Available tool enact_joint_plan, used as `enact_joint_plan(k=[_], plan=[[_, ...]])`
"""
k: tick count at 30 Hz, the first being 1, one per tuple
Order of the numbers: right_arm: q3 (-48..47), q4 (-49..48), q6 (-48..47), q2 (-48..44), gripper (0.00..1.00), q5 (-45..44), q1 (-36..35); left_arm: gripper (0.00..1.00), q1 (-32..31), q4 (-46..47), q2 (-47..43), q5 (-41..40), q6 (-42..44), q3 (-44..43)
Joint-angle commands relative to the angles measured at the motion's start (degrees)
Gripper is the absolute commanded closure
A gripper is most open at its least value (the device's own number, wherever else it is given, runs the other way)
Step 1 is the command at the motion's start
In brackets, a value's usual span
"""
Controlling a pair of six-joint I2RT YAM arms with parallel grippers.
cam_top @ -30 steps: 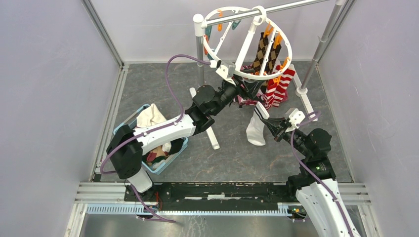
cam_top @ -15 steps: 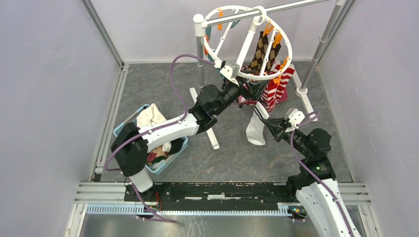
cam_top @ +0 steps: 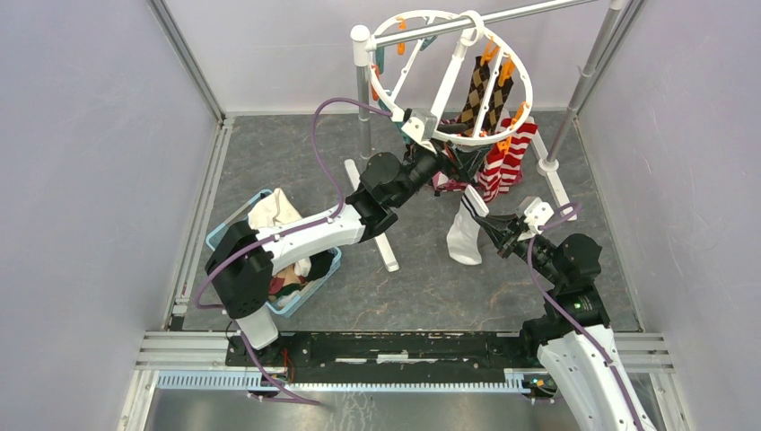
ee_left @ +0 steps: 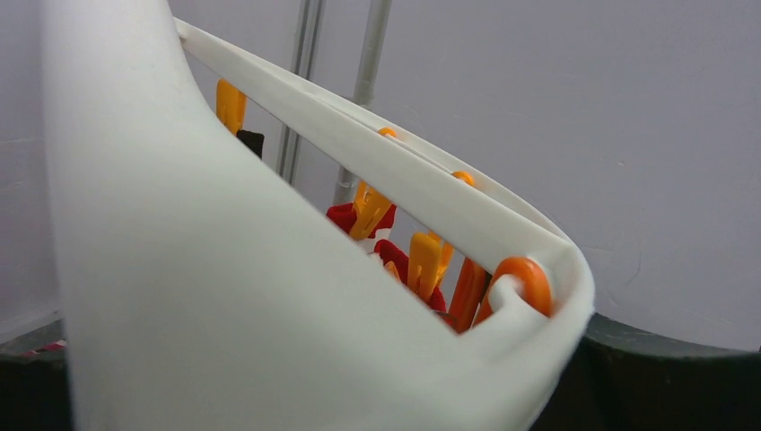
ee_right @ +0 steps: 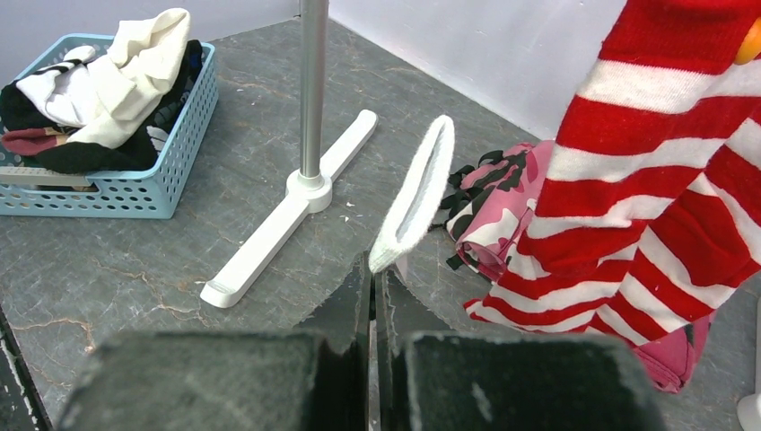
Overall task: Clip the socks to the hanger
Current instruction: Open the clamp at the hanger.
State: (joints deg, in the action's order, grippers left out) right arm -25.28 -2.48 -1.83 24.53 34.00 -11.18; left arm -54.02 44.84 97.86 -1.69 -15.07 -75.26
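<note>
Left arm has advanced to the hanger rim, left jaws wide open, whether still moving indiscernible; right jaws, clamped on the white sock dangling over the bench, should next raise its cuff to a free clothespin.

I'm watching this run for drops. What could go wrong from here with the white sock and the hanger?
The right gripper pinches only the cuff edge of the white sock, so the sock may slip out when it is lifted to a clip. The left gripper is at the rim of the tilted hanger. A push there might swing the hanger and jostle the striped socks already clipped on.
</note>
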Motion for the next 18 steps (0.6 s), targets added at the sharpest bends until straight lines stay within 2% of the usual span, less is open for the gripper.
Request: enact_joint_plan(k=[1,10,18], plan=[[-2.0,-1.6,-0.7,-0.5,1.00,-0.9,-0.4,0.15,-0.2,1.7,0.6,-2.0,1.4,-2.7],[-1.9,-1.5,-0.8,-0.7,1.00,-1.0,-0.5,0.15,-0.3,1.3,1.4,-3.5,0.8,-3.2],[-1.8,-1.4,-0.9,-0.9,1.00,-1.2,-0.6,0.31,-0.4,1.6,1.8,-3.5,0.6,-3.9]])
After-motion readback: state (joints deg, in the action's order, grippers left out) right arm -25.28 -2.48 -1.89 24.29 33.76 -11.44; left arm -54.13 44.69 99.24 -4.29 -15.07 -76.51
